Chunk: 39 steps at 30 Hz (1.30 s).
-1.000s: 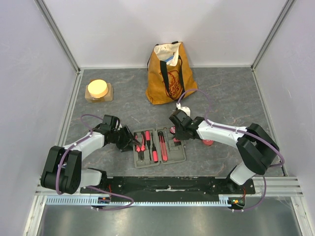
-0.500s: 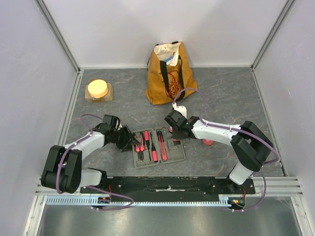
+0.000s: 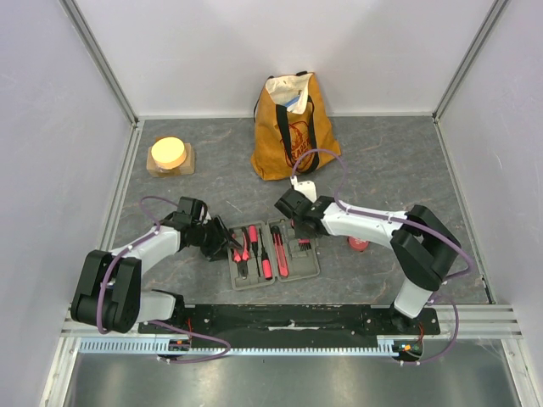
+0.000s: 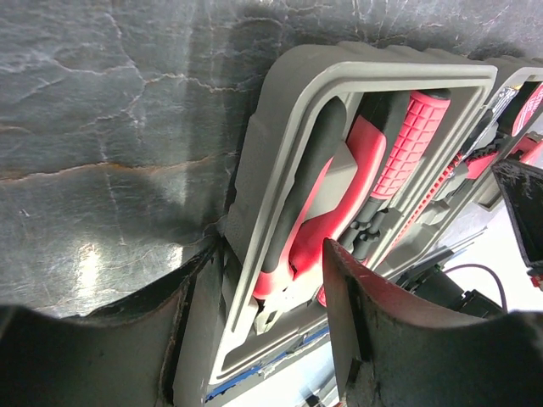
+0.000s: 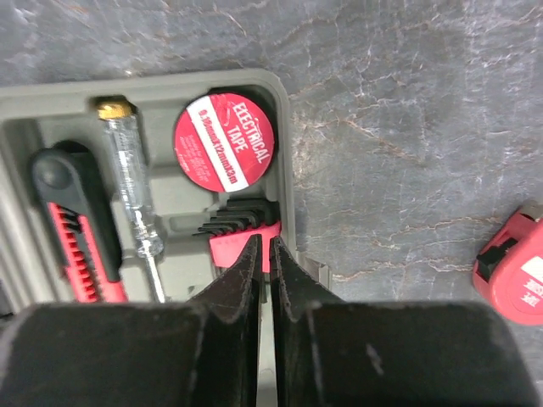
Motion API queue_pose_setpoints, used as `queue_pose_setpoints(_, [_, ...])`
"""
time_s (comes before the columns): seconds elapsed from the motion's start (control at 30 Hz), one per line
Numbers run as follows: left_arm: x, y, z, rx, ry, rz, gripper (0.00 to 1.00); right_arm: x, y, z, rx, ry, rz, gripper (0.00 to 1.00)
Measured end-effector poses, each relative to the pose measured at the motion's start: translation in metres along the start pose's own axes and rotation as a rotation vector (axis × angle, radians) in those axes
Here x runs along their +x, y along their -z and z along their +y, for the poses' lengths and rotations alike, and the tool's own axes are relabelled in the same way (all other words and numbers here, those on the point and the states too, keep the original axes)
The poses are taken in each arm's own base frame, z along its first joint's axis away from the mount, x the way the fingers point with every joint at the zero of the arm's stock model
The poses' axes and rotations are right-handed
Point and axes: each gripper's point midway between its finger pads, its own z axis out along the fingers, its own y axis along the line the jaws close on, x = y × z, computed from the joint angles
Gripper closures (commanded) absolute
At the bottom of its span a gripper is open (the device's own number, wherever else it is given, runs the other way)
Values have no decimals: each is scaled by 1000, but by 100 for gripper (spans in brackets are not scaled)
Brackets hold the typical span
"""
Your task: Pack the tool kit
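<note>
In the middle of the table [image 3: 399, 161], right in front of the two arms, the grey tool case [image 3: 307, 264] lies open and flat; red and black tools sit in its slots. The left pincer [image 4: 267, 254] is open at the case's left edge; one finger is outside the rim, the other is over the pliers [image 4: 314, 212]. The right pincer [image 5: 265, 250] is over the case's right half; its fingers are squeezed almost together, with just a thin slit; the tips are at the red holder of the hex keys [image 5: 237, 225], and I cannot tell if they pinch it. Beside them lie a roll of tape [image 5: 223, 142], a see-through screwdriver [image 5: 131, 182] and a knife [image 5: 72, 229]. The red tape measure [image 3: 358, 244] lies out on the table, right of the case, near the right arm. Far back stand a yellow bag [image 3: 293, 127] and a round yellow-topped block [image 3: 170, 155], well apart from the case.
</note>
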Motion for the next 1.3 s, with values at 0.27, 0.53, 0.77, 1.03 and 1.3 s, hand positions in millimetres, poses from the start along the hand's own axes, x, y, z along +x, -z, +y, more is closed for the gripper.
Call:
queue_pose_setpoints(0.27, [-12, 13, -16, 24, -40, -50, 29, -72, 49, 18, -21, -93, -115, 57])
queue_pose_setpoints(0.53, [-39, 49, -48, 71, -149, -209, 25, -85, 81, -36, 52, -283, -168, 2])
queue_pose_setpoints(0.77, [-43, 69, -50, 62, -195, -283, 25, -37, 81, -122, 223, -438, -101, 2])
queue_pose_setpoints(1.03, [-38, 71, -46, 56, -208, -280, 25, 18, 61, -151, 328, -487, 30, 2])
queue_pose_setpoints(1.3, [-34, 68, -39, 41, -207, -264, 25, 46, 35, -159, 347, -536, 135, 2])
